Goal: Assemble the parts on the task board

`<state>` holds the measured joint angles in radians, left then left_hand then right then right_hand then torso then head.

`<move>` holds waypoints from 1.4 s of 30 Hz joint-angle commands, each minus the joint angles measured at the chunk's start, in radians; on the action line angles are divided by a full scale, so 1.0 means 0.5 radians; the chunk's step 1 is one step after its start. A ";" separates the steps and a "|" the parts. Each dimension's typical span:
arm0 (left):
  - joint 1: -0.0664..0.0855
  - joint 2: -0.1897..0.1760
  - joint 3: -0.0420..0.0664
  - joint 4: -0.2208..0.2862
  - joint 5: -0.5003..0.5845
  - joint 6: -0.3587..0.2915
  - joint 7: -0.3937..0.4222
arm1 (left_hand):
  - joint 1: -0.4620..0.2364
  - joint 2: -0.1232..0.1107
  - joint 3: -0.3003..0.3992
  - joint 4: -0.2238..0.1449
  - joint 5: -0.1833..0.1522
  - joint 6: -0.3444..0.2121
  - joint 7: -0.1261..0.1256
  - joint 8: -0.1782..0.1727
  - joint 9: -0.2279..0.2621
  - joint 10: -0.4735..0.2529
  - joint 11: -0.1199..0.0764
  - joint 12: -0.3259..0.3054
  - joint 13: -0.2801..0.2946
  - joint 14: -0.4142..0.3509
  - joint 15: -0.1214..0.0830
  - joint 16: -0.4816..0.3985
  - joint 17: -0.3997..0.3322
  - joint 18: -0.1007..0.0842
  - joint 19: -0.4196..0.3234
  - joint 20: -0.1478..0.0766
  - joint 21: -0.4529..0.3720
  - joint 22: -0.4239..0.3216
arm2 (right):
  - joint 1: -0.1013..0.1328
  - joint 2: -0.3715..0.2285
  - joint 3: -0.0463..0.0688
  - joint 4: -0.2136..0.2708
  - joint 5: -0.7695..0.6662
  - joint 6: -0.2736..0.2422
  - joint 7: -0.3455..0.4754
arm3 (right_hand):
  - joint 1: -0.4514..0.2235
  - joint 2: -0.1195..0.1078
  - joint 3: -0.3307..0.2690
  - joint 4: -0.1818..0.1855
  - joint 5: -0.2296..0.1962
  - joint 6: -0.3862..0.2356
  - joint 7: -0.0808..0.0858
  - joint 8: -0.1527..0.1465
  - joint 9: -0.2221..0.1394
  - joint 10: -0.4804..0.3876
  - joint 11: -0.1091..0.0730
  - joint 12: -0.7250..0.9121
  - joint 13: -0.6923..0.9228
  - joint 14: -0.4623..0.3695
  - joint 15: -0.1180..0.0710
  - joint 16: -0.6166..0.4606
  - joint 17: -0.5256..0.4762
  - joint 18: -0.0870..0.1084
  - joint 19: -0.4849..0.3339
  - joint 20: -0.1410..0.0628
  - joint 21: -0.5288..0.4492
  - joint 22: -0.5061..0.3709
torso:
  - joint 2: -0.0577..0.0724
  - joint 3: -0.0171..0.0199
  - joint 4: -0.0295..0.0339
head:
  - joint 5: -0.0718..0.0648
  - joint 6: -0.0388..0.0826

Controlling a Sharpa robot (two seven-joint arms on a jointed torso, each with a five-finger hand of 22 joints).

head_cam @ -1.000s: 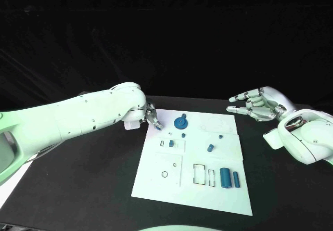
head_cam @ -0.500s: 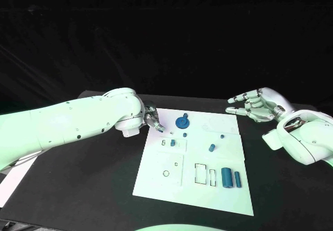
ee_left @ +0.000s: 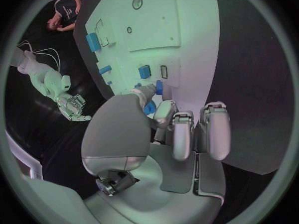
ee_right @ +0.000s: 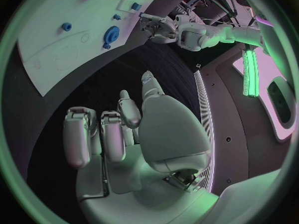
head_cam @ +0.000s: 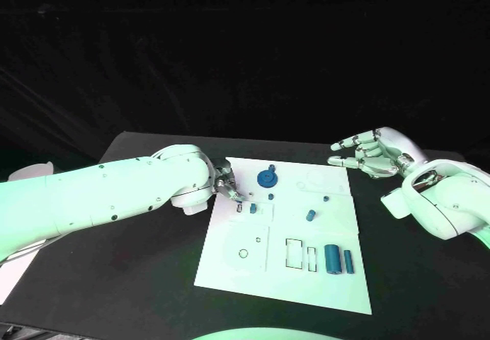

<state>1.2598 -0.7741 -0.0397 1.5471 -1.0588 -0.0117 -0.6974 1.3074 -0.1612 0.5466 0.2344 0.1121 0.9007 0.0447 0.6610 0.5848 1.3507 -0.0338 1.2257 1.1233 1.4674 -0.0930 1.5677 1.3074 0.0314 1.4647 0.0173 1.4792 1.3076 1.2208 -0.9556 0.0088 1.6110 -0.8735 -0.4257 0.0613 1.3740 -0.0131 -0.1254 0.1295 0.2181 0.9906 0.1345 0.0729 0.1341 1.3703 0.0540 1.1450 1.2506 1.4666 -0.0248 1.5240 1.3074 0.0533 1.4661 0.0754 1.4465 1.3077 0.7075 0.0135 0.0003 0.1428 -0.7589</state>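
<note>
The white task board (head_cam: pixel 268 273) lies mid-table. Standing on it are a blue round part (head_cam: pixel 268 177), small blue pieces (head_cam: pixel 309 216) and two blue cylinders (head_cam: pixel 332 258). My left hand (head_cam: pixel 226 185) reaches over the board's far left edge. Its thumb and a finger pinch a small blue part (ee_left: pixel 159 87) just above a rectangular slot (ee_left: pixel 164 72), beside a blue square piece (ee_left: pixel 144 72); the other fingers are curled in. My right hand (head_cam: pixel 369 154) hovers off the board's far right corner, fingers bent and apart, holding nothing. The right wrist view shows the board (ee_right: pixel 56 50) and the round part (ee_right: pixel 111 34) beyond the fingers.
The black table (head_cam: pixel 133 283) extends on both sides of the board. Outlined recesses (head_cam: pixel 294 255) mark the board's near half. My bulky left arm (head_cam: pixel 102 198) crosses the table's left side.
My left hand has come nearer along the board's left edge and brought its pinching fingertips towards the slot. The right hand has barely moved.
</note>
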 commanded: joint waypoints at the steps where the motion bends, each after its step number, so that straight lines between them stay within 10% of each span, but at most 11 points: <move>1: -0.007 0.007 0.001 -0.003 -0.032 0.056 -0.027 | 0.001 -0.013 0.265 -0.251 0.008 -0.002 -0.010 0.014 0.003 0.017 -0.001 0.008 0.005 0.207 0.001 0.006 0.527 -0.012 0.143 -0.005 0.010 0.342 | -0.003 0.003 0.000 0.000 -0.009 0.026 0.016 | 0.016 0.002 -0.002 -0.012 -0.008 0.017 0.001 0.000 0.003 -0.002 -0.013 -0.005 -0.002 0.171 -0.004 -0.010 0.369 -0.002 -0.004 0.003 -0.009 0.037 | -0.001 0.0029 0.000 | -0.001 -0.006; 42: -0.027 0.038 0.000 -0.052 -0.033 0.240 -0.038 | -0.008 -0.030 0.295 -0.267 0.010 0.004 -0.010 0.018 0.004 0.029 -0.002 0.021 0.022 0.207 0.001 0.006 0.527 -0.014 0.146 -0.006 0.017 0.350 | -0.005 0.004 0.000 0.006 -0.033 0.032 0.025 | 0.005 0.010 -0.010 -0.003 -0.012 0.016 0.003 -0.001 0.003 -0.003 -0.011 -0.007 -0.005 0.171 -0.003 -0.012 0.366 -0.001 -0.005 0.004 -0.011 0.035 | -0.002 0.0015 0.003 | -0.002 -0.026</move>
<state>1.2465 -0.7568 -0.0396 1.5220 -1.0722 0.0795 -0.6984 1.2933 -0.1751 0.5739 0.2123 0.1113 0.9021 0.0470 0.6631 0.5855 1.3597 -0.0358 1.2299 1.1334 1.4673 -0.0929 1.5677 1.3079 0.0314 1.4647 0.0173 1.4833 1.3074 1.2193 -0.9548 0.0087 1.6124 -0.8752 -0.4230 0.0648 1.3739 -0.0132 -0.1254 0.1296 0.2182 0.9906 0.1345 0.0729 0.1344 1.3686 0.0557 1.1412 1.2487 1.4665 -0.0248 1.5240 1.3078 0.0533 1.4661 0.0754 1.4466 1.3073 0.7070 0.0142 0.0011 0.1420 -0.7715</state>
